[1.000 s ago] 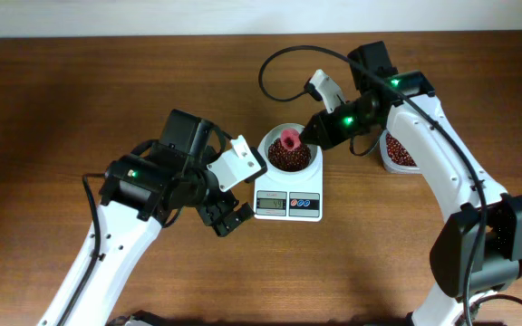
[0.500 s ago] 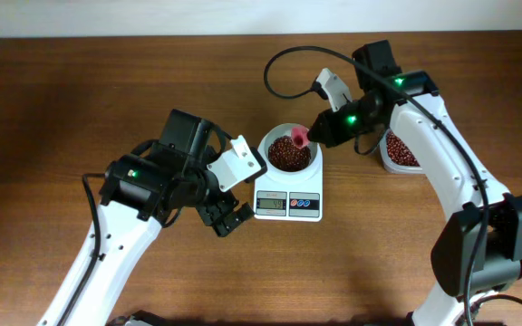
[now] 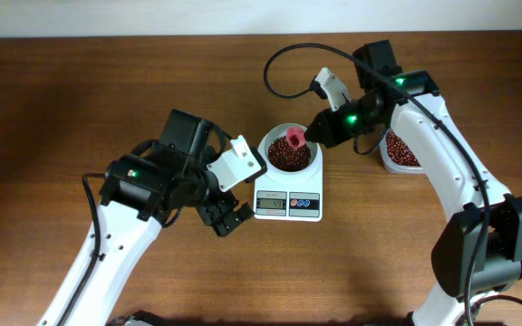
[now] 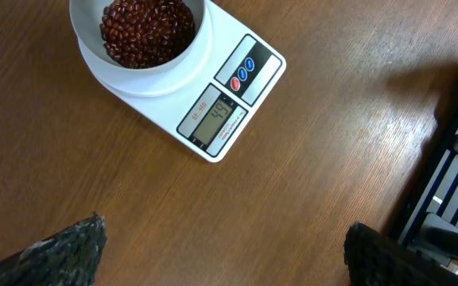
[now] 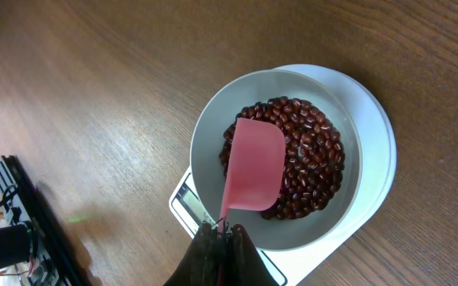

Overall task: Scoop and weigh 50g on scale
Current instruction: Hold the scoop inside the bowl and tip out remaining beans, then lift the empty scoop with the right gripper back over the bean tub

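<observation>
your right gripper (image 5: 223,235) is pinched tight on the rounded pink plastic scoop (image 5: 254,173), its cup over the red beans (image 5: 308,159) in the small white digital scale (image 4: 230,110)'s round bowl (image 5: 207,131), mid-desk. your left gripper (image 4: 225,253) gapes wide, empty, near the scale's display end.

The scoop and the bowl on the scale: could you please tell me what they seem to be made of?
The scoop looks like matte pink plastic: flat, even colour, no glare. The bowl seems smooth white plastic, perhaps ceramic; its rim shows a soft sheen.
</observation>
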`<state>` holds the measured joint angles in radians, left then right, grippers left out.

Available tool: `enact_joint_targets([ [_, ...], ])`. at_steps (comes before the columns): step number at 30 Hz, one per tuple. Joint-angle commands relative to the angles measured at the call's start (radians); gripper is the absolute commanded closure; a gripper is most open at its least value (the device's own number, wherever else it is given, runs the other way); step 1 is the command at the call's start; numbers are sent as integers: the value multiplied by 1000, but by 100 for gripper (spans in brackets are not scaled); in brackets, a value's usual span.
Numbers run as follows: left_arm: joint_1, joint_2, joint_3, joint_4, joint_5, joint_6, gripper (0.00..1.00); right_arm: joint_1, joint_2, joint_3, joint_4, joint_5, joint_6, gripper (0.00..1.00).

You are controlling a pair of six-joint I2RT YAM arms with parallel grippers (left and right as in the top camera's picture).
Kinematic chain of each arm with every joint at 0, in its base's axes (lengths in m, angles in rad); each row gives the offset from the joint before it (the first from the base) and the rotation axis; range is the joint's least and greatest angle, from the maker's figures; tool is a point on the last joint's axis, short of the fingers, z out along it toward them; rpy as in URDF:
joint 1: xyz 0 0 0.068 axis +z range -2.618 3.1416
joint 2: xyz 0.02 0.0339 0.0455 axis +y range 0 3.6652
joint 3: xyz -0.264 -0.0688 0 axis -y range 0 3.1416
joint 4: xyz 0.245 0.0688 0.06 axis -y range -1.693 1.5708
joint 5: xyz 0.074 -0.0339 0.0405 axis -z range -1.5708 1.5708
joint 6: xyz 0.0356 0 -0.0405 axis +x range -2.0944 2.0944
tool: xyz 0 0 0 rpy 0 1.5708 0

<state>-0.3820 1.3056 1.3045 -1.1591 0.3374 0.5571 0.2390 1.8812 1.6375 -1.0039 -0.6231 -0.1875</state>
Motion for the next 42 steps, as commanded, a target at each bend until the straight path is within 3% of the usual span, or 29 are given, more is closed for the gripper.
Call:
enact_joint_targets([
  [1,3,5,-2,2,14,12,1,-6,-31,18,-2,-21,-14,96],
  [3,3,5,-2,2,14,12,1,-6,-31,18,-2,-63,-19,96],
  [4,3,5,-2,2,14,12,1,-7,-31,18,0,-129,-94,96],
  [6,3,5,-2,2,14,12,1,-3,-27,18,-2,149,55,96],
  [8,3,5,-2,2,14,12,1,-11,-29,18,16,-43,5,96],
  [15,3,5,-2,2,15,12,1,-24,-29,18,18,-57,5,96],
  [19,3,5,-2,2,14,12,1,-54,-29,18,19,-189,5,96],
  [22,3,5,-2,2,14,12,1,-124,-29,18,20,-301,5,96],
  [28,3,5,-2,2,14,12,1,-298,-29,18,-5,-316,-2,96],
  [34,3,5,-2,2,14,12,1,-486,-35,18,-174,-309,-146,96],
  [42,3,5,-2,2,14,12,1,-610,-132,18,-357,-308,-251,96],
])
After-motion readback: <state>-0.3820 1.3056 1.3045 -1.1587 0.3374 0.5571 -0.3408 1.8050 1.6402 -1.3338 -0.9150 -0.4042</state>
